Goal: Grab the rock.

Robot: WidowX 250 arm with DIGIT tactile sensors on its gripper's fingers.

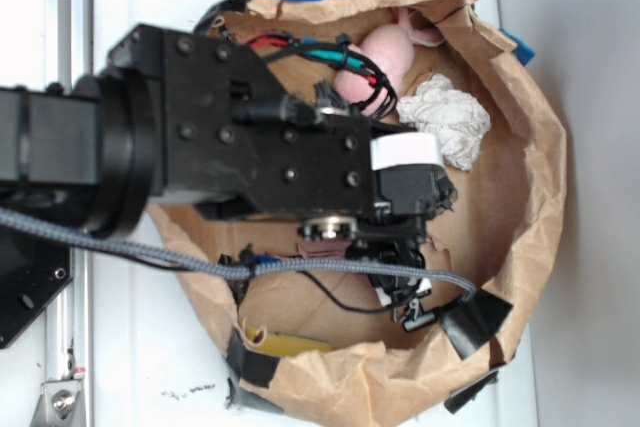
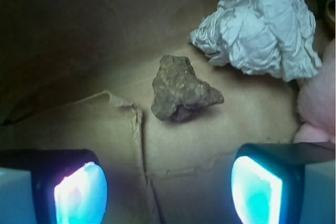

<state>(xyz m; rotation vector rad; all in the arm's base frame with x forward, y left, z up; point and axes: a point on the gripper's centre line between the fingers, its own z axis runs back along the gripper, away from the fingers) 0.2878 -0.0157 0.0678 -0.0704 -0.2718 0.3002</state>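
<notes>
Paper bag (image 1: 545,162): lying open on the tabletop (image 1: 160,347), walling everything in.
Arm (image 1: 250,137): hanging over the bag and blocking the exterior view of the floor beneath it.
Pink toy (image 2: 320,98): sitting at 3 o'clock of the rock.
Paper wad (image 2: 262,24): crowding in at 1 o'clock of the rock, just beside it.
Fingers (image 2: 81,192): spreading wide, gripping nothing.
Rock (image 2: 181,88): resting on the bag floor, ahead of the fingers.
Risk: jagged faces probably slipping off the pads; the right finger likely snagging the wad.
</notes>
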